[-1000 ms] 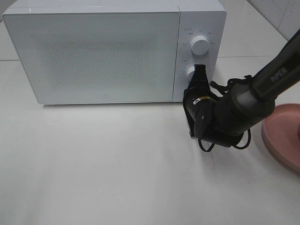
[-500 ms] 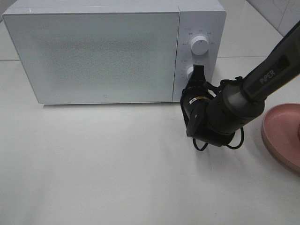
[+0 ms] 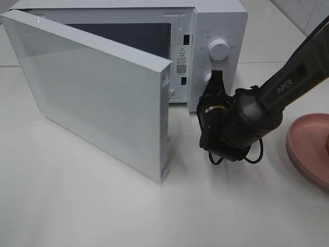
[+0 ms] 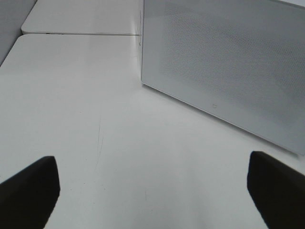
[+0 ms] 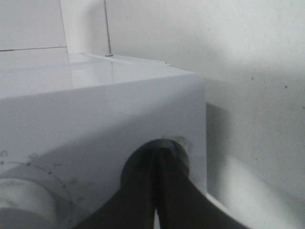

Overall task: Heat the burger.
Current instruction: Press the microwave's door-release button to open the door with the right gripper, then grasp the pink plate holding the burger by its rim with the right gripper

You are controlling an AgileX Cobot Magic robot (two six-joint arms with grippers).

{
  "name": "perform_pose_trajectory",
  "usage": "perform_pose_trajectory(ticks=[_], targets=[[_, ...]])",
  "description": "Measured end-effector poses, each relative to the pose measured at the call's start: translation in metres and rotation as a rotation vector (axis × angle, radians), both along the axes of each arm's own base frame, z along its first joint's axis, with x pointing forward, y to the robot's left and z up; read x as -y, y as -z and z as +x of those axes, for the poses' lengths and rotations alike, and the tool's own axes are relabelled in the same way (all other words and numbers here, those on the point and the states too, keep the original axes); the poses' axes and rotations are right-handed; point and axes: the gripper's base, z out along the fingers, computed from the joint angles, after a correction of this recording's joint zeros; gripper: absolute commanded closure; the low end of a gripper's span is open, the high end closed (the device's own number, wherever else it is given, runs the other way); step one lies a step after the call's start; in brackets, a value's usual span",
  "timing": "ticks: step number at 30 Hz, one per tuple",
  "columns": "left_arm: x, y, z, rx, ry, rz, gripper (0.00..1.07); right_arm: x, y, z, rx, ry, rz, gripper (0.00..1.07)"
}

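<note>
The right claw (image 3: 216, 77) is pinched fully together. Its two black fingers meet with nothing between them, and the tips rest against the lower round white control (image 3: 208, 78) on the panel of the white box-shaped microwave oven (image 3: 218, 18). Just above the tips on the same panel sits a larger round white dial (image 3: 219, 49). To this claw's left, the oven's wide white speckled door (image 3: 92, 98) stands swung out on its far hinge, with its free edge near the claw but apart from it. Between the door and the panel the dark cavity (image 3: 128, 37) shows, and a small printed label (image 3: 182, 54) on the frame lies just beside the tips. Behind the claw and off to its right, a round pink plate (image 3: 308, 146) lies on the white tabletop (image 3: 77, 211), well apart from the tips and only partly in view.

The left claw (image 4: 152, 191) is spread wide and holds nothing. Its two dark fingertips sit at opposite edges of its own camera view, above the tabletop. Ahead of it, toward its right, stands the outer face of the door.

The burger appears in none of the views, and the door hides most of the cavity, so where it is cannot be told.
</note>
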Motion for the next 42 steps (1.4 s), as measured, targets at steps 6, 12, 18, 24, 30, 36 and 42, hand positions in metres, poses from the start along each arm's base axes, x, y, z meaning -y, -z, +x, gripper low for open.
perform_pose_trajectory(ticks=[6,12,18,24,30,36,42], targets=[[0.0,0.0,0.0,0.0,0.0,0.0,0.07,-0.001,0.001,0.0,-0.017,-0.007,-0.001,1.07],[0.0,0.0,0.0,0.0,0.0,0.0,0.07,0.001,-0.002,0.001,-0.047,-0.027,-0.002,1.07],[0.0,0.0,0.0,0.0,0.0,0.0,0.07,0.003,0.0,-0.001,-0.051,-0.052,-0.02,1.07],[0.0,0.0,0.0,0.0,0.0,0.0,0.07,0.003,-0.001,-0.002,-0.051,-0.066,-0.026,1.07],[0.0,0.0,0.0,0.0,0.0,0.0,0.07,0.005,-0.009,-0.009,-0.046,-0.085,-0.034,1.07],[0.0,0.0,0.0,0.0,0.0,0.0,0.07,0.004,-0.018,-0.021,-0.067,-0.134,-0.034,1.07],[0.0,0.0,0.0,0.0,0.0,0.0,0.07,0.006,-0.018,-0.036,-0.146,-0.188,-0.051,1.07]])
